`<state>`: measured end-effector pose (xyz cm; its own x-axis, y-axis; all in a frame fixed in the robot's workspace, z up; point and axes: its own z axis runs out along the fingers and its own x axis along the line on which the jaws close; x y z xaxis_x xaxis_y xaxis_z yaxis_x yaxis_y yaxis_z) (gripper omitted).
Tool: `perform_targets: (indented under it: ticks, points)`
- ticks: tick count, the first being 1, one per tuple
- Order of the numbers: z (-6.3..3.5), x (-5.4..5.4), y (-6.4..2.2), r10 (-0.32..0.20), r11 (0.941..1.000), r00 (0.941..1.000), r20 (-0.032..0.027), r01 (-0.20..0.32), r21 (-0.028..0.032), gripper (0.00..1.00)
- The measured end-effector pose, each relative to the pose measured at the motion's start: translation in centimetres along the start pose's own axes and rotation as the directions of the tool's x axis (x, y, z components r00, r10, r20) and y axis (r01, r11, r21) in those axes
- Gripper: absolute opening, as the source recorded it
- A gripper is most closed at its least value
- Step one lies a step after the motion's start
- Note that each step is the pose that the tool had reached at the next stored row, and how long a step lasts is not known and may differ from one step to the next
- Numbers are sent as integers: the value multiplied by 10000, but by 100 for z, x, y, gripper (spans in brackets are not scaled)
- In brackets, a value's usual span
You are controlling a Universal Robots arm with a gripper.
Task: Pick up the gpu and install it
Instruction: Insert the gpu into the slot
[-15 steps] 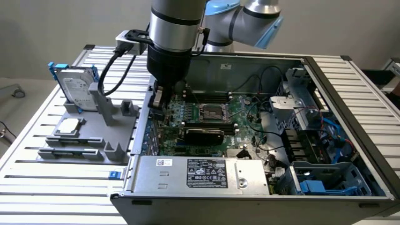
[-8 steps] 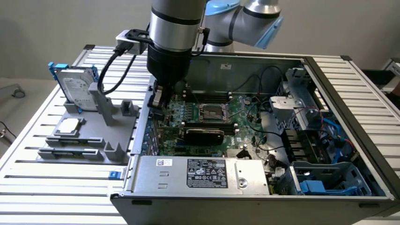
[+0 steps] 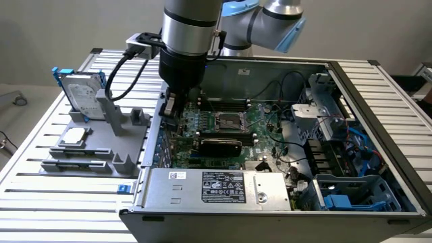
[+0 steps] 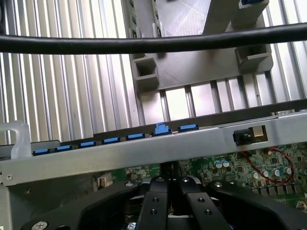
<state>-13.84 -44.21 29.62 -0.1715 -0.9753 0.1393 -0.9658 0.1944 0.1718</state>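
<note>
Exterior view, left to right, all places given from the silver sheet-metal case wall with its row of blue clips [image 4: 144,151].

(a) Outside the wall, toward the exterior view's left, a grey moulded parts fixture [image 3: 88,152] stands on the slatted table and carries a silver hard drive in a blue frame [image 3: 84,98].

(b) Just inside the wall, the black two-finger gripper [image 4: 169,182] hangs low over the green motherboard [image 3: 263,121]. Its fingers are pressed almost together.

(c) Little can be seen between those fingers in the wrist view. Whether the gpu is in the gripper cannot be told, nor whether its lower edge touches a slot.

(d) Further inside the wall, toward the exterior view's right, the bare square metal processor socket [image 3: 226,121] lies clear of the gripper.
</note>
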Motion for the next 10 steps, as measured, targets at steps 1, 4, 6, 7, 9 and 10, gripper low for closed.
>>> perform_targets:
  ticks: [1,4,6,7,9,10]
  points:
    - [4,-3,0,26,10000,10000,-24,-26,3,13]
    - [9,-7,0,88,10000,9999,-64,-87,7,13]
    - [8,-8,0,105,9999,9999,-84,-105,7,13]
    - [7,-8,0,109,9999,9999,-93,-109,9,13]
    - [0,-7,2,116,9999,9999,-109,-116,13,13]
    - [-9,-6,4,119,9999,9999,-120,-119,15,13]
